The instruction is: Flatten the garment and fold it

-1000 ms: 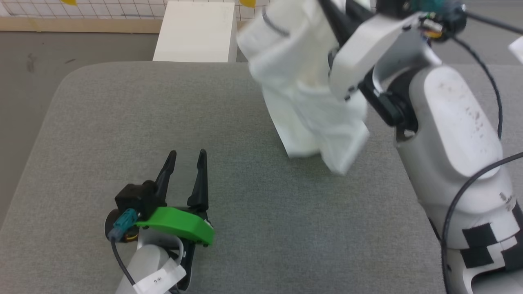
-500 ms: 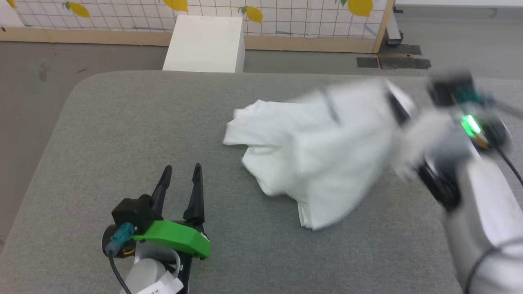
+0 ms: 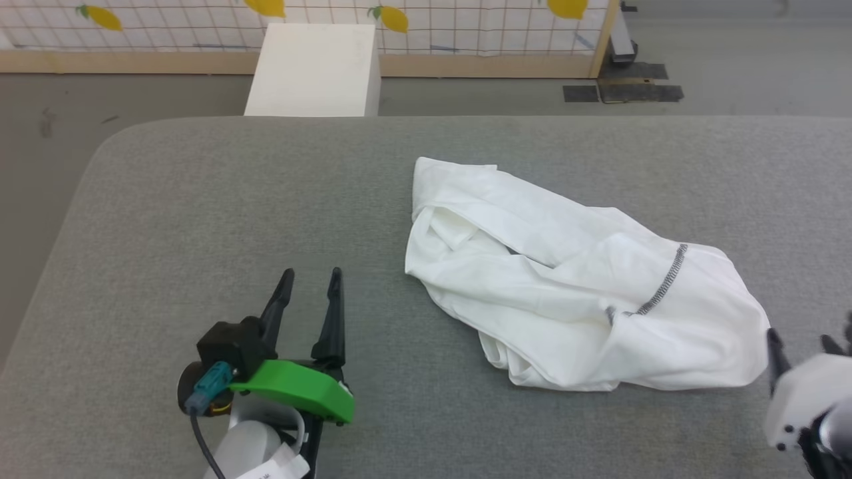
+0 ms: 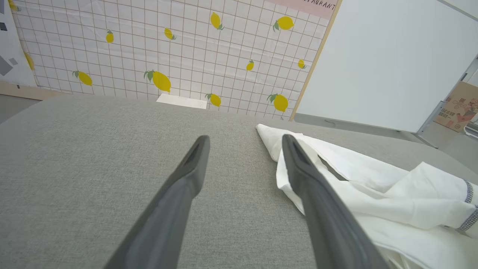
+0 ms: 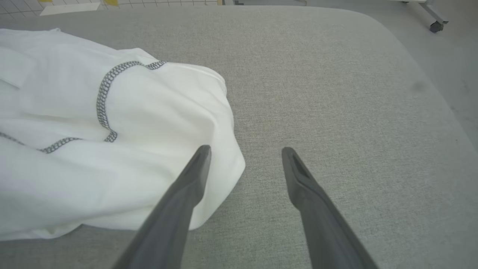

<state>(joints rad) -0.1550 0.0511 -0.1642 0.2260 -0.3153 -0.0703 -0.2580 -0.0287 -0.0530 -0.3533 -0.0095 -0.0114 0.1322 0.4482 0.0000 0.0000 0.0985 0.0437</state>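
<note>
The garment [image 3: 572, 286], a white T-shirt with dark zigzag stitching, lies crumpled on the grey table [image 3: 200, 199], right of centre. My left gripper [image 3: 309, 273] rests open at the lower left, well apart from the cloth; in the left wrist view its fingertips [image 4: 244, 139] spread with the garment [image 4: 373, 194] just to the right. My right gripper [image 3: 799, 339] sits at the lower right by the garment's right edge. In the right wrist view it [image 5: 244, 151] is open and empty, its left finger [image 5: 186, 194] in front of the garment's [image 5: 112, 142] edge.
A white box [image 3: 313, 70] stands on the floor beyond the table's far edge, in front of a lemon-patterned wall [image 3: 466, 20]. Bare grey table spreads to the left and in front of the garment. The table's rounded right corner [image 5: 410, 74] is at the far edge, well away from my right gripper.
My right gripper, which held the garment up in the air, swung it down to the table and let it go. The garment now lies spread out more. The camera shifted slightly.
</note>
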